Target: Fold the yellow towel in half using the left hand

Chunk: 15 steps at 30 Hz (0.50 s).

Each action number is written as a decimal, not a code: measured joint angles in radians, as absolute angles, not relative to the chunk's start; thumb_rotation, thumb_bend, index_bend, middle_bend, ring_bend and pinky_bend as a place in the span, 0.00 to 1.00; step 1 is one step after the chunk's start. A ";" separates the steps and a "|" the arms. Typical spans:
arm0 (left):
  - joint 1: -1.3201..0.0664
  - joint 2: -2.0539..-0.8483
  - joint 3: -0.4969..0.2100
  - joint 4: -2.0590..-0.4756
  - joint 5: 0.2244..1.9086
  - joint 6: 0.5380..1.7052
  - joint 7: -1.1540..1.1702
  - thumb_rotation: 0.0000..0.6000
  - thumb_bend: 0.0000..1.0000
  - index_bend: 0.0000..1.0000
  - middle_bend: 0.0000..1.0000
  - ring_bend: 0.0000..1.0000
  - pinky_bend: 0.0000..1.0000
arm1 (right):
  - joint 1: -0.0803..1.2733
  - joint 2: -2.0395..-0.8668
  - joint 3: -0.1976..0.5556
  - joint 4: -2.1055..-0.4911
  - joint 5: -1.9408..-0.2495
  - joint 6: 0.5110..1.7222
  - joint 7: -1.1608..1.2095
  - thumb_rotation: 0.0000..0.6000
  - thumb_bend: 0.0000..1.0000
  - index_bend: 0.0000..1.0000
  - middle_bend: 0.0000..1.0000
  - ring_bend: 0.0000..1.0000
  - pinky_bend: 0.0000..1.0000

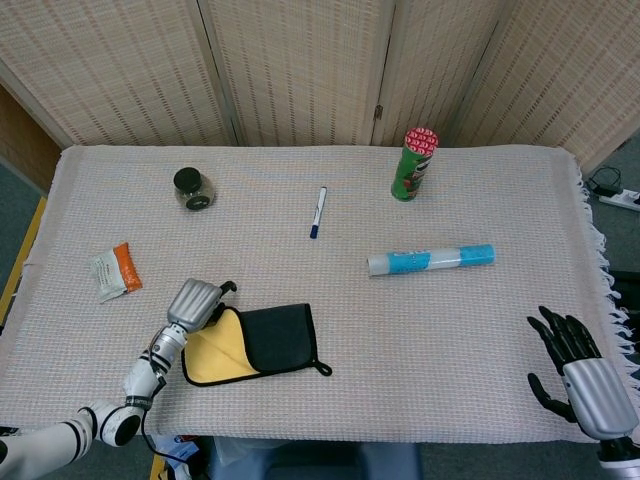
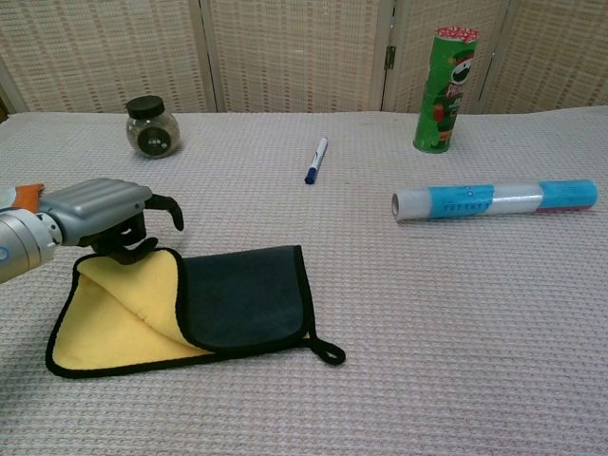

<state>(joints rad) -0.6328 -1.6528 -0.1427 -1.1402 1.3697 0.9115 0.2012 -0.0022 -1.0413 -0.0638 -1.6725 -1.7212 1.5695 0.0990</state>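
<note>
The yellow towel lies near the table's front left, with its dark grey side folded over the right part and a small loop at the near right corner. My left hand sits at the towel's far left corner. Its fingers are curled down onto the black edging there, and whether they pinch the cloth is not visible. My right hand hangs over the table's near right corner with its fingers spread, holding nothing. It does not show in the chest view.
A jar, a blue pen, a green chip can and a blue-and-clear roll lie farther back. An orange-white packet is left of my left hand.
</note>
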 measured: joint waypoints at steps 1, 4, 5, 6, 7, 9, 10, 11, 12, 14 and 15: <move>-0.636 -1.650 -0.139 -1.139 1.369 0.910 0.196 1.00 0.50 0.38 1.00 1.00 1.00 | 0.000 -1.042 -0.062 -1.672 -1.718 1.566 0.098 1.00 0.48 0.00 0.00 0.00 0.00; -0.637 -1.643 -0.133 -1.145 1.374 0.914 0.187 1.00 0.44 0.39 1.00 1.00 1.00 | 0.002 -1.044 -0.059 -1.672 -1.711 1.560 0.094 1.00 0.48 0.00 0.00 0.00 0.00; -0.638 -1.640 -0.131 -1.150 1.375 0.915 0.185 1.00 0.42 0.39 1.00 1.00 1.00 | 0.003 -1.044 -0.058 -1.672 -1.710 1.559 0.093 1.00 0.48 0.00 0.00 0.00 0.00; -0.638 -1.636 -0.129 -1.157 1.375 0.915 0.184 1.00 0.41 0.39 1.00 1.00 1.00 | 0.003 -1.045 -0.058 -1.672 -1.709 1.558 0.092 1.00 0.48 0.00 0.00 0.00 0.00; -0.638 -1.631 -0.127 -1.167 1.375 0.916 0.185 1.00 0.40 0.39 1.00 1.00 1.00 | 0.004 -1.046 -0.058 -1.672 -1.710 1.558 0.089 1.00 0.48 0.00 0.00 0.00 0.00; -0.638 -1.623 -0.124 -1.184 1.375 0.919 0.189 1.00 0.39 0.39 1.00 1.00 1.00 | 0.004 -1.047 -0.058 -1.672 -1.711 1.558 0.087 1.00 0.48 0.00 0.00 0.00 0.00; -0.638 -1.617 -0.122 -1.197 1.374 0.921 0.193 1.00 0.39 0.39 1.00 1.00 1.00 | 0.004 -1.047 -0.059 -1.672 -1.712 1.559 0.086 1.00 0.48 0.00 0.00 0.00 0.00; -0.638 -1.613 -0.121 -1.208 1.372 0.921 0.196 1.00 0.39 0.40 1.00 1.00 1.00 | 0.003 -1.048 -0.059 -1.672 -1.713 1.560 0.085 1.00 0.48 0.00 0.00 0.00 0.00; -0.638 -1.607 -0.121 -1.218 1.368 0.921 0.200 1.00 0.39 0.40 1.00 1.00 1.00 | 0.002 -1.048 -0.059 -1.672 -1.715 1.562 0.084 1.00 0.48 0.00 0.00 0.00 0.00; -0.640 -1.597 -0.122 -1.235 1.352 0.913 0.211 1.00 0.40 0.40 1.00 1.00 1.00 | 0.001 -1.048 -0.060 -1.672 -1.718 1.566 0.083 1.00 0.48 0.00 0.00 0.00 0.00; -0.642 -1.593 -0.123 -1.240 1.342 0.906 0.216 1.00 0.40 0.40 1.00 1.00 1.00 | 0.000 -1.048 -0.060 -1.672 -1.718 1.567 0.083 1.00 0.48 0.00 0.00 0.00 0.00</move>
